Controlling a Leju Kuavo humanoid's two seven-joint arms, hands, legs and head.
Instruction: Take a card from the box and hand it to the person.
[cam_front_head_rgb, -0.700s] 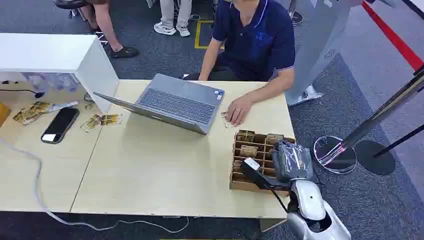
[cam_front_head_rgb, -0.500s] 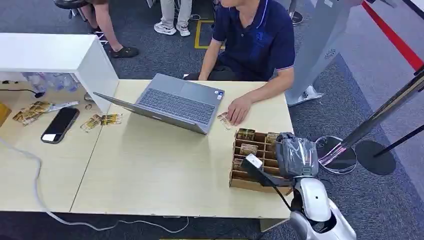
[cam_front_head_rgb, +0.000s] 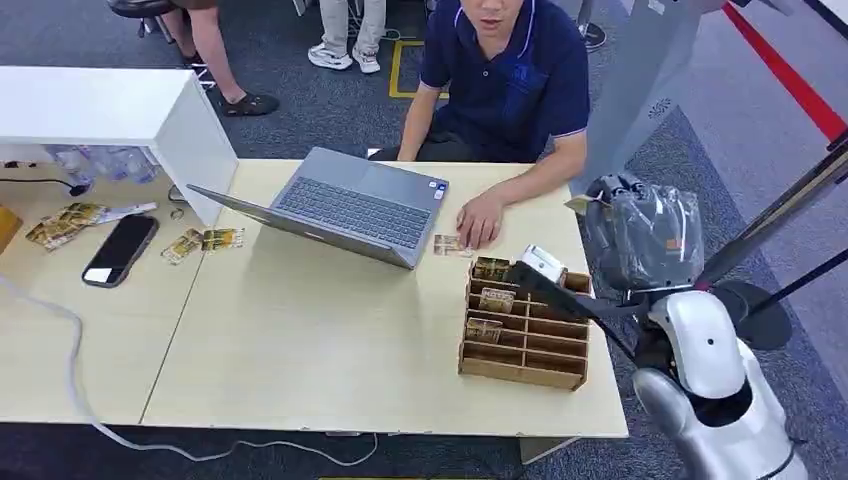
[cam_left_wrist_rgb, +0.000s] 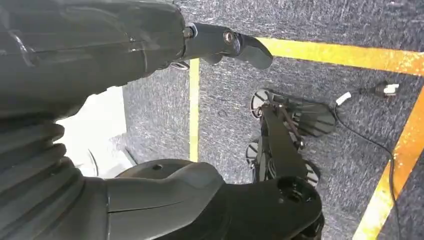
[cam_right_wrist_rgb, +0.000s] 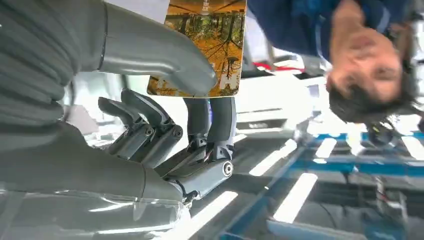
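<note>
Right wrist view: your right hand (cam_right_wrist_rgb: 165, 125) pinches a card (cam_right_wrist_rgb: 202, 47), already out of the box (cam_front_head_rgb: 522, 325); handover to the person (cam_front_head_rgb: 510, 70) remains.

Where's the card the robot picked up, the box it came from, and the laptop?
card (cam_right_wrist_rgb: 205, 47), right wrist view, on its printed autumn-tree face.
box (cam_front_head_rgb: 522, 372), head view, on its near front wall.
laptop (cam_front_head_rgb: 350, 210), head view, on the keyboard.

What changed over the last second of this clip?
The right hand rose from the box toward the person, pinching a card between thumb and fingers. The laptop, the phone and the person's hand on the table stayed put.
</note>
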